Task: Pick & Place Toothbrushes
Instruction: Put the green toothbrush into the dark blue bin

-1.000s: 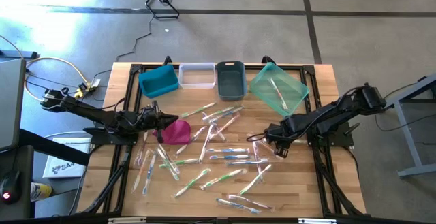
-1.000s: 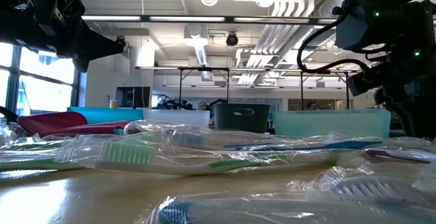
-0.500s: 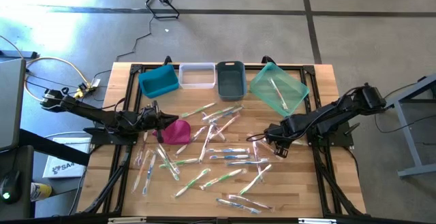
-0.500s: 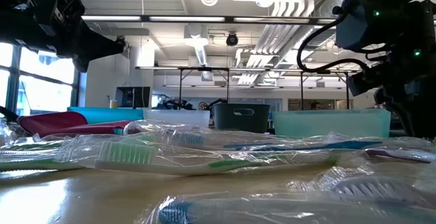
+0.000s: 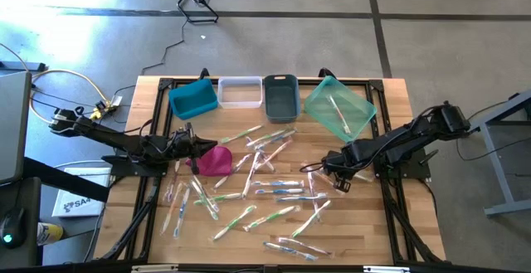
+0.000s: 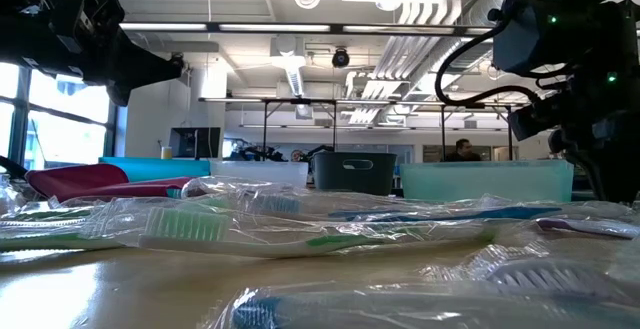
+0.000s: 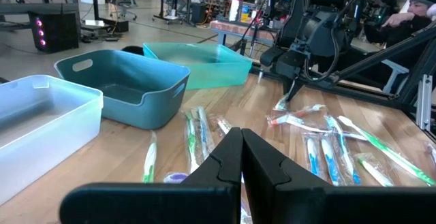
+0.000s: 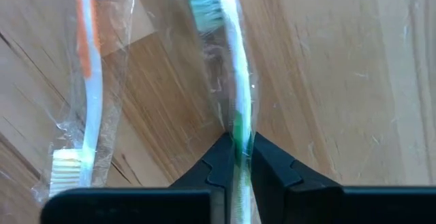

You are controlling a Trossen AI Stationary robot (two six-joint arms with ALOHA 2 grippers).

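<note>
- Landmark: the tilted teal clear plastic bin (image 5: pixel 339 107) stands at the far right of the row of bins on the wooden slat table (image 5: pixel 365 231).
- Right gripper (image 5: pixel 329 170) is low over the table, just in front of the teal bin toward the near edge. Its two dark fingers (image 8: pixel 221 157) are pinched on a wrapped green-and-white toothbrush (image 8: pixel 231 81), which runs out between the tips along the wood.
- A wrapped orange-and-white toothbrush (image 8: pixel 87 74) lies on the table just beside the pinched one, apart from it.
- One pale toothbrush (image 5: pixel 338 115) lies inside the teal bin, along its floor.
- The loose toothbrushes in clear wrappers (image 5: pixel 265 192) are scattered over the middle and near part of the table, in front of the teal bin and to its left.
- Next in the row to the left of the teal bin: a dark grey plastic bin (image 5: pixel 280 97), then a clear rectangular bin (image 5: pixel 239 92), then a blue plastic bin (image 5: pixel 193 98), tilted.
- Left gripper (image 5: pixel 192 147) is well to the left of the teal bin, in front of the blue bin. Its fingers (image 7: pixel 235 157) are pressed together with nothing between them.
- A magenta pouch-like item (image 5: pixel 215 161) lies on the table just beside the left gripper.
- In the left wrist view a person's arm (image 7: pixel 398 16) shows in the room beyond the table.
</note>
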